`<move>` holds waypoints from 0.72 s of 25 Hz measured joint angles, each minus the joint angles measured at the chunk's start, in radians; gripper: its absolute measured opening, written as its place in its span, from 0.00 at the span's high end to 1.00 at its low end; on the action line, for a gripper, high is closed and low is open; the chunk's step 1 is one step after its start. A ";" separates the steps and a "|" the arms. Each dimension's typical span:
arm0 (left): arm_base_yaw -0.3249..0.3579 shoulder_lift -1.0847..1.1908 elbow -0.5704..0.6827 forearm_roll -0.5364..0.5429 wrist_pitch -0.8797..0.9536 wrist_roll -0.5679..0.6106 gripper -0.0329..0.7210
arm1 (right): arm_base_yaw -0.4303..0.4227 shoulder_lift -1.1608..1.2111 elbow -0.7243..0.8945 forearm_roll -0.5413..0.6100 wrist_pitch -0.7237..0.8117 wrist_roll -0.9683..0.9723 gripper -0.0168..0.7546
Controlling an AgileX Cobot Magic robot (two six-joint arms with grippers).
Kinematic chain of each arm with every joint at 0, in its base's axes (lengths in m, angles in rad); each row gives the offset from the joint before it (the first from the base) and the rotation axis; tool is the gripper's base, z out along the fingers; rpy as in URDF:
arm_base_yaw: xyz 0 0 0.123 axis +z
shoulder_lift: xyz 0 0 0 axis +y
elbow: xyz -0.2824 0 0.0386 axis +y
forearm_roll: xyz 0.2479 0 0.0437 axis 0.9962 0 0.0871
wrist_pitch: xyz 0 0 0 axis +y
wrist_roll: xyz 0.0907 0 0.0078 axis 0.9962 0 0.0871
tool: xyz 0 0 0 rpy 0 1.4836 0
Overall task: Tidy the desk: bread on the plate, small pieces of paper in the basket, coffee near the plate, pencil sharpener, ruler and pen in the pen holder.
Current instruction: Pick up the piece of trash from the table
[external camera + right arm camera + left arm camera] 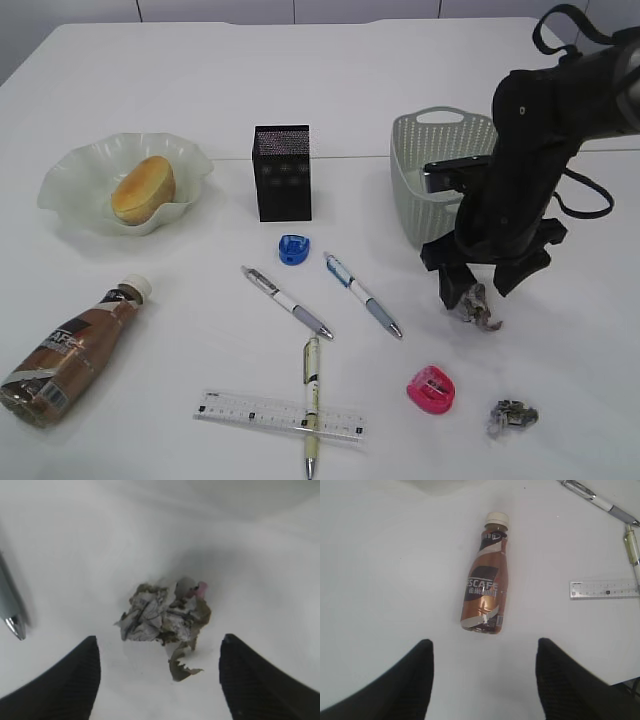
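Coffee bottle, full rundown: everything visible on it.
The coffee bottle is a small plastic bottle with a cream screw cap, still on, and a brown shrink label with white and dark bands and partial "SCAFE" lettering. It holds brown liquid. It lies on its side on the white table, cap pointing toward the plate, apart from it. Nothing touches it; the left hand hovers open over its base end.

— What does the robot itself look like?
— Only the right arm (545, 130) shows in the exterior view: matte black, bulky rounded segments, with black cables looping off its upper and right sides. A small silver-faced box sits at its wrist.
— And the fingers?
— Black, wedge-shaped, with finely ribbed inner faces (75, 680); the left gripper's fingers (410, 680) look the same.
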 joint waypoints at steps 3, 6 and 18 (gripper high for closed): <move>0.000 0.000 0.000 0.000 0.000 0.000 0.33 | 0.000 0.000 -0.004 -0.002 -0.021 0.004 0.26; 0.000 0.000 0.000 0.000 0.001 0.000 0.33 | 0.000 0.002 -0.006 -0.004 -0.030 0.004 0.26; 0.000 0.000 0.000 0.000 0.006 0.000 0.33 | 0.000 0.051 -0.006 -0.004 -0.043 0.006 0.26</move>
